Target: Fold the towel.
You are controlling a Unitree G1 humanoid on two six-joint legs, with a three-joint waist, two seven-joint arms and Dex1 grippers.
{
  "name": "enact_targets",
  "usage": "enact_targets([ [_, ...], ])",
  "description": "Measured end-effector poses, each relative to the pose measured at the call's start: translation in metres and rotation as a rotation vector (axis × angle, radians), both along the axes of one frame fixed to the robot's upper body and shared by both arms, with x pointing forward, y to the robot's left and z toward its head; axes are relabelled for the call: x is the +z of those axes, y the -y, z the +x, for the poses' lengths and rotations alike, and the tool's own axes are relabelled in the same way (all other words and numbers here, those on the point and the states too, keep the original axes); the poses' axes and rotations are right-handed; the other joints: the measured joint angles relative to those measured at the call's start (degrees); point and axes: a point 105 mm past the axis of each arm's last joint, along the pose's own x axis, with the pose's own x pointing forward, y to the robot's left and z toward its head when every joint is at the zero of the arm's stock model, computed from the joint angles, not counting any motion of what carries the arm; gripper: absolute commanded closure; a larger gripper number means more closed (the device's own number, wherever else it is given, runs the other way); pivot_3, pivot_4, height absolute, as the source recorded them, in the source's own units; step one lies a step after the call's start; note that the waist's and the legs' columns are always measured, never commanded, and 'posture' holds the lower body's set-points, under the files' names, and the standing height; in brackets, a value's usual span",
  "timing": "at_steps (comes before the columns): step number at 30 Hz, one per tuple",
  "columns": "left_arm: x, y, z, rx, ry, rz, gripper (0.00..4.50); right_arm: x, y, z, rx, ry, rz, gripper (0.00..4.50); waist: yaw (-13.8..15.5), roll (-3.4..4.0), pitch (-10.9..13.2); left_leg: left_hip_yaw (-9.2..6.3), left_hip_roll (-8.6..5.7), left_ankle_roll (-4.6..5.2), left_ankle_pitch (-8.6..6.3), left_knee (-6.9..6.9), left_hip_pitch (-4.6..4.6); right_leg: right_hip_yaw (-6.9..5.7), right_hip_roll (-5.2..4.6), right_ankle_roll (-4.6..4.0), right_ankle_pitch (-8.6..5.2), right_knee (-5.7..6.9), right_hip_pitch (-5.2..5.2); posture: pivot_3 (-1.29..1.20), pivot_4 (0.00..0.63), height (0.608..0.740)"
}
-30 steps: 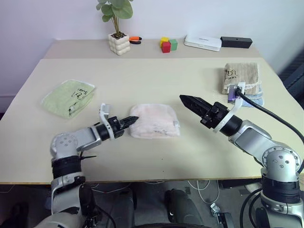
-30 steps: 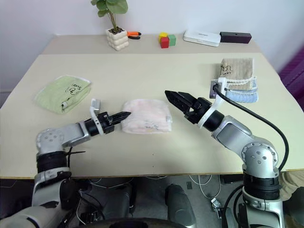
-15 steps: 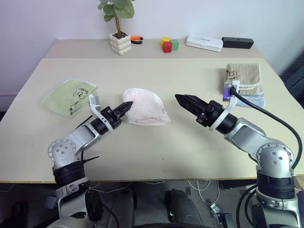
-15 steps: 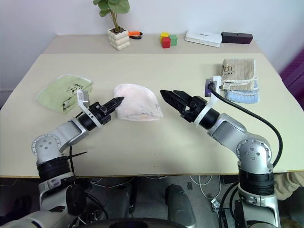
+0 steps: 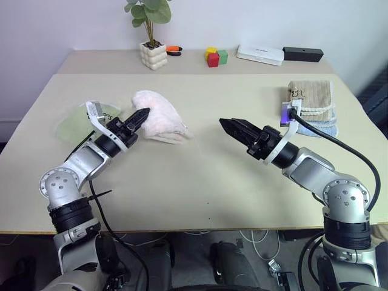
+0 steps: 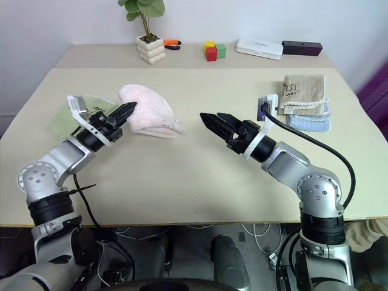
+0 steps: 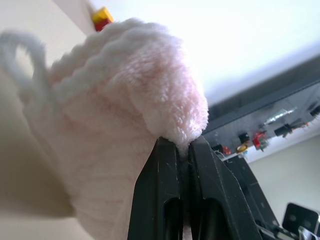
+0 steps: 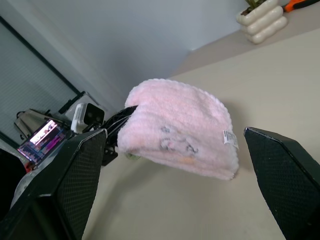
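**Left gripper lifting the pink towel by one edge; right gripper waiting wide open**

The left gripper [image 5: 140, 114] is pinching the towel [image 5: 159, 116] between its two black fingers [image 7: 165, 180], which are pressing together on a fold of the pink terry cloth at the towel's left edge. The towel is hanging from that grip as a rounded, bunched shape, raised at the gripped end and trailing down to the right toward the table [image 5: 200, 182]; whether its lower edge is touching the tabletop cannot be told. A dark printed mark and a small white tag [image 8: 229, 136] are showing on the face turned toward the right wrist camera, and the scalloped trim is running along the upper edge.

The right gripper [image 5: 225, 125] is hovering over the middle of the table with its fingers spread well apart and nothing between them, pointing toward the towel yet well apart from it.

A light green towel [image 5: 74, 123] is lying on the table beneath and behind the left arm. A stack of beige and blue towels [image 5: 311, 103] is sitting near the table's right edge. Along the far shelf are standing a potted plant [image 5: 151, 36], coloured blocks [image 5: 214, 57], a white box [image 5: 259, 54] and a black box [image 5: 301, 54].
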Motion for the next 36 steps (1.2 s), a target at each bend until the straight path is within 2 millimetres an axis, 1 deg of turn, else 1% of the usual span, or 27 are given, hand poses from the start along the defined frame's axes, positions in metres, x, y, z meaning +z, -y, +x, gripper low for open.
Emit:
enact_targets([
  [3, 0.004, -0.007, 0.0, 0.009, 0.02, 0.014, 4.49, 0.0, 0.0, 0.0, -0.001, 0.0, -0.003, 0.0, 0.03, 0.0, 0.0, 0.0, 0.0, 0.0, 0.0, 0.0, 0.0, 0.0, -0.01, -0.01, -0.01, 0.0, 0.0, 0.0, 0.15, 0.74],
  [6, 0.01, -0.014, 0.005, 0.025, 0.033, -0.003, 4.49, 0.0, -0.001, 0.0, 0.001, 0.001, -0.001, 0.0, 0.17, -0.01, 0.01, 0.0, 0.0, 0.0, 0.0, 0.02, -0.01, -0.01, -0.01, -0.09, -0.05, 0.0, 0.01, 0.0, 0.15, 0.74],
  [8, 0.018, -0.019, 0.009, 0.031, 0.056, 0.0, 4.49, 0.0, -0.001, 0.0, 0.002, 0.001, 0.0, 0.0, 0.17, -0.02, 0.01, 0.0, -0.01, 0.0, 0.0, 0.02, -0.01, -0.01, -0.01, -0.11, -0.06, -0.01, 0.01, 0.0, 0.15, 0.74],
  [11, 0.036, -0.027, 0.015, 0.051, 0.114, 0.009, 4.49, 0.002, -0.002, 0.001, 0.004, 0.008, 0.001, 0.0, 0.07, -0.02, 0.01, 0.01, -0.01, 0.0, 0.0, 0.0, -0.01, -0.01, -0.01, -0.12, -0.07, -0.01, 0.0, 0.0, 0.15, 0.74],
  [14, 0.046, -0.037, 0.019, 0.075, 0.148, 0.021, 4.49, 0.004, -0.003, 0.002, 0.007, 0.014, 0.002, 0.0, -0.04, -0.02, 0.01, 0.01, 0.0, 0.0, 0.0, -0.04, 0.0, -0.01, -0.01, -0.08, -0.04, -0.01, -0.02, 0.0, 0.15, 0.74],
  [17, 0.048, -0.053, 0.021, 0.121, 0.152, 0.041, 4.49, 0.003, -0.003, 0.002, 0.009, 0.014, 0.002, 0.0, -0.26, -0.01, 0.01, 0.02, 0.01, 0.0, 0.0, -0.08, 0.0, -0.01, 0.0, 0.01, 0.0, 0.01, -0.06, 0.0, 0.15, 0.74],
  [19, 0.047, -0.068, 0.016, 0.147, 0.162, 0.058, 4.49, 0.003, -0.003, 0.002, 0.012, 0.014, 0.002, 0.0, -0.35, -0.01, 0.02, 0.03, 0.03, 0.0, 0.0, -0.1, -0.01, -0.01, 0.0, 0.01, 0.01, 0.01, -0.1, 0.0, 0.15, 0.74],
  [24, 0.051, -0.098, 0.005, 0.221, 0.2, 0.057, 4.49, 0.001, -0.003, 0.003, 0.012, 0.003, 0.0, 0.0, -0.08, -0.02, 0.02, 0.04, 0.03, 0.0, 0.0, -0.08, -0.02, -0.01, -0.03, -0.13, -0.07, 0.01, -0.09, 0.0, 0.15, 0.74],
  [25, 0.051, -0.106, 0.002, 0.238, 0.208, 0.047, 4.49, 0.001, -0.003, 0.002, 0.019, 0.002, -0.002, 0.0, -0.08, -0.02, 0.02, 0.04, 0.03, 0.0, 0.0, -0.08, -0.01, -0.01, -0.04, -0.14, -0.07, 0.01, -0.09, 0.0, 0.15, 0.74],
  [26, 0.049, -0.123, -0.004, 0.278, 0.216, 0.047, 4.49, 0.0, -0.005, 0.001, 0.03, -0.001, -0.004, 0.0, -0.23, -0.02, 0.02, 0.07, 0.03, 0.0, 0.0, -0.09, 0.0, 0.0, -0.05, -0.15, -0.08, 0.0, -0.09, 0.0, 0.15, 0.74],
  [28, 0.045, -0.143, -0.013, 0.324, 0.231, 0.028, 4.49, -0.001, -0.005, 0.0, 0.04, -0.004, -0.005, 0.0, -0.36, -0.02, 0.02, 0.09, 0.06, 0.0, 0.0, -0.13, 0.0, 0.0, -0.05, -0.15, -0.08, 0.01, -0.13, 0.0, 0.15, 0.74],
  [29, 0.042, -0.149, -0.015, 0.333, 0.237, 0.012, 4.49, -0.002, -0.006, 0.0, 0.048, -0.006, -0.006, 0.0, -0.27, -0.02, 0.02, 0.08, 0.06, 0.0, 0.0, -0.13, 0.0, -0.02, -0.04, -0.15, -0.08, 0.02, -0.14, 0.0, 0.15, 0.74],
  [31, 0.041, -0.153, -0.016, 0.335, 0.256, 0.0, 4.49, -0.003, -0.009, -0.002, 0.064, -0.009, -0.009, 0.0, 0.25, -0.11, 0.06, 0.03, 0.07, 0.0, 0.0, -0.08, -0.02, -0.09, -0.05, -0.18, -0.1, 0.01, -0.09, 0.0, 0.15, 0.74],
  [34, 0.045, -0.162, -0.018, 0.352, 0.297, 0.002, 4.49, -0.004, -0.012, -0.003, 0.08, -0.012, -0.012, 0.0, 0.25, -0.22, 0.08, 0.1, 0.06, 0.0, 0.0, -0.05, -0.03, -0.08, -0.14, -0.21, -0.1, -0.06, -0.06, 0.0, 0.15, 0.74],
  [36, 0.048, -0.173, -0.018, 0.386, 0.323, 0.005, 4.49, -0.004, -0.012, -0.003, 0.082, -0.011, -0.012, 0.0, 0.07, -0.22, 0.08, 0.13, 0.07, -0.01, 0.0, -0.08, -0.03, -0.07, -0.16, -0.21, -0.1, -0.08, -0.07, 0.0, 0.15, 0.74],
])
